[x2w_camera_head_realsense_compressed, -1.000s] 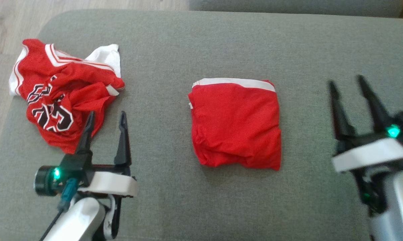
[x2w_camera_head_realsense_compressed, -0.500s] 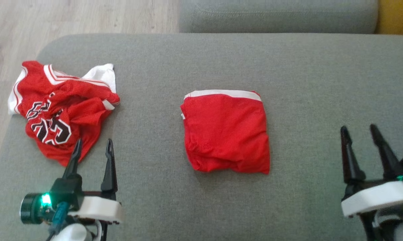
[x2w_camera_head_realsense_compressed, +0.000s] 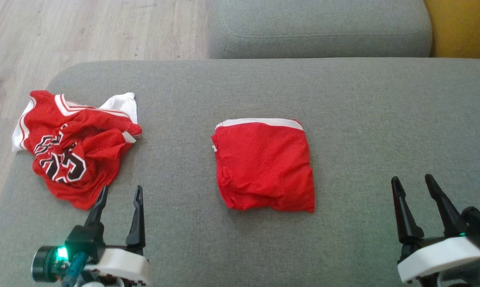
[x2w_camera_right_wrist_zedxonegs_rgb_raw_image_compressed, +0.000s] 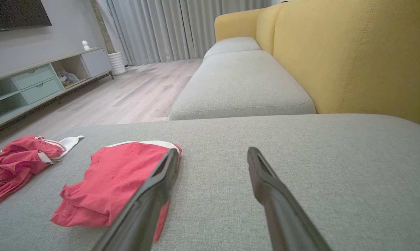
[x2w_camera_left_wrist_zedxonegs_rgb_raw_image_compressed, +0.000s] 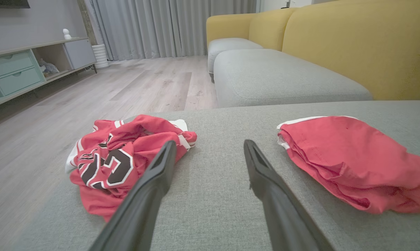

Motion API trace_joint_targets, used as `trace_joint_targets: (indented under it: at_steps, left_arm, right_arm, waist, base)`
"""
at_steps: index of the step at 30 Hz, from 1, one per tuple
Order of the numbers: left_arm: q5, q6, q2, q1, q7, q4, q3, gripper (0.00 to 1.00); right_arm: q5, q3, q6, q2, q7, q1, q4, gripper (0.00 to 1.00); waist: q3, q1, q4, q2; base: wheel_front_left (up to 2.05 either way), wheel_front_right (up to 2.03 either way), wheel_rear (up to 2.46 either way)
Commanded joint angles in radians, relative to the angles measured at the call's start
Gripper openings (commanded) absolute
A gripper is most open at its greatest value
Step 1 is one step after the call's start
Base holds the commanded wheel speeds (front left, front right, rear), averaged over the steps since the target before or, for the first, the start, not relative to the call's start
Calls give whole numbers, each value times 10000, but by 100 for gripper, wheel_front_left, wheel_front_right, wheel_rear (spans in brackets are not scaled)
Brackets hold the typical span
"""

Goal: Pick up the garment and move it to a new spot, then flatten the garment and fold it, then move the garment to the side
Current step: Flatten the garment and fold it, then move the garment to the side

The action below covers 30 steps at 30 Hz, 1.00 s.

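Note:
A red garment [x2w_camera_head_realsense_compressed: 263,165] with a white band lies folded into a rough square at the middle of the grey cushion [x2w_camera_head_realsense_compressed: 363,119]; it is also in the left wrist view [x2w_camera_left_wrist_zedxonegs_rgb_raw_image_compressed: 352,157] and the right wrist view [x2w_camera_right_wrist_zedxonegs_rgb_raw_image_compressed: 119,170]. A crumpled red jersey [x2w_camera_head_realsense_compressed: 72,147] with black lettering and white trim lies near the cushion's left edge [x2w_camera_left_wrist_zedxonegs_rgb_raw_image_compressed: 119,157] [x2w_camera_right_wrist_zedxonegs_rgb_raw_image_compressed: 18,160]. My left gripper [x2w_camera_head_realsense_compressed: 121,189] [x2w_camera_left_wrist_zedxonegs_rgb_raw_image_compressed: 209,144] is open and empty, just near-side of the jersey. My right gripper [x2w_camera_head_realsense_compressed: 412,179] [x2w_camera_right_wrist_zedxonegs_rgb_raw_image_compressed: 213,151] is open and empty, well right of the folded garment.
Beyond the cushion stands another grey seat [x2w_camera_head_realsense_compressed: 319,28] with a yellow sofa back [x2w_camera_head_realsense_compressed: 463,28] at its right. Wooden floor [x2w_camera_head_realsense_compressed: 84,28] drops off past the cushion's left and far-left edges. A low cabinet [x2w_camera_left_wrist_zedxonegs_rgb_raw_image_compressed: 18,69] stands across the room.
The head camera has tilted up, so the whole picture has slid down. My right gripper has drawn back toward me, away from the cushion's middle. Both garments lie as before.

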Motion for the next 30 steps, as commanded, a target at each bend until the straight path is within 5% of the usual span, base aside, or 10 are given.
trace_joint_targets:
  at_steps: [1,21,30]
  left_arm:
    - [-36,4,334,-368,-5,-220,436,100]
    - [-71,-3,280,-643,-67,-168,482,100]
    - [504,-246,-306,-1846,-518,-133,592,100]
  right_arm:
    - [44,247,-7,-65,-5,-271,-432,100]
    - [-69,233,-7,-61,173,-684,-328,100]
    - [385,900,-7,-568,397,-2899,2264,100]
  waist:
    - [-3,1,-14,0]
    - [349,1,-45,0]
    - [1797,1,744,0]
  base:
    - [0,0,0]
    - [0,0,0]
    - [0,0,0]
